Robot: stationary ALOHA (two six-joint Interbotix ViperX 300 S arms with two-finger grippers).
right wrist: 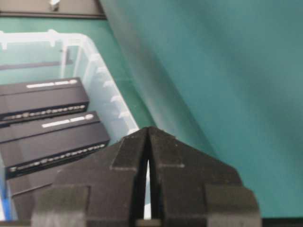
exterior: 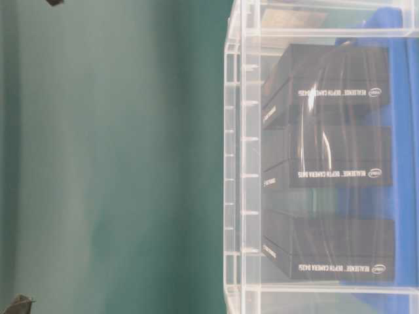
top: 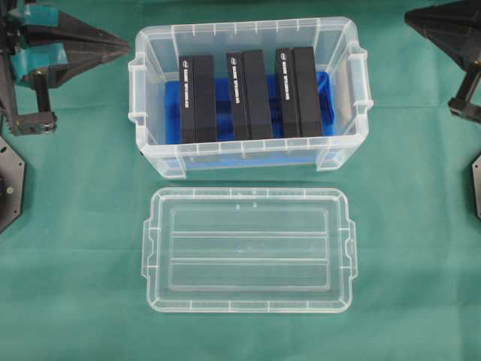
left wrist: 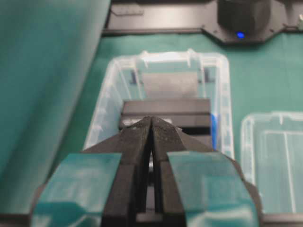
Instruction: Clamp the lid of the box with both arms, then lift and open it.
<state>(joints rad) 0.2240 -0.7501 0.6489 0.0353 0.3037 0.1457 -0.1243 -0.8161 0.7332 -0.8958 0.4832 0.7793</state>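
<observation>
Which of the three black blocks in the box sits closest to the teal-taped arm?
The leftmost block in the overhead view; the middle block and right block lie farther toward the untaped arm.

Open box (top: 248,162) holding three black blocks (top: 252,94); lid (top: 250,250) flat on table (top: 75,263) just in front; both arms apart at upper corners.
</observation>
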